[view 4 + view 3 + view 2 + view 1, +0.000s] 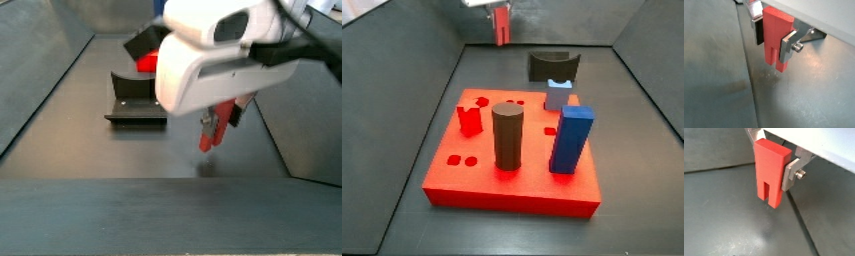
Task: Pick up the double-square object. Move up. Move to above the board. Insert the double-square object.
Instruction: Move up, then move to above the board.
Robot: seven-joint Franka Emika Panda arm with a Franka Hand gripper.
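Gripper (774, 173) clamped on double-square object (769, 175), slotted end down, clear of grey floor (724, 213), well behind board (516, 165). Lift appears in hand: rise straight, keep piece vertical, clear dark cylinder (506, 135) and blue block (572, 140) before traversing to board.

Showing one each: board (516, 190), slotted piece (501, 25), gripper (773, 173) (hanging far, gripping the slotted piece), dark cylinder (506, 135), blue block (573, 140), pale piece (559, 97), notched piece (470, 118), curved block (552, 67), fixture (134, 105).
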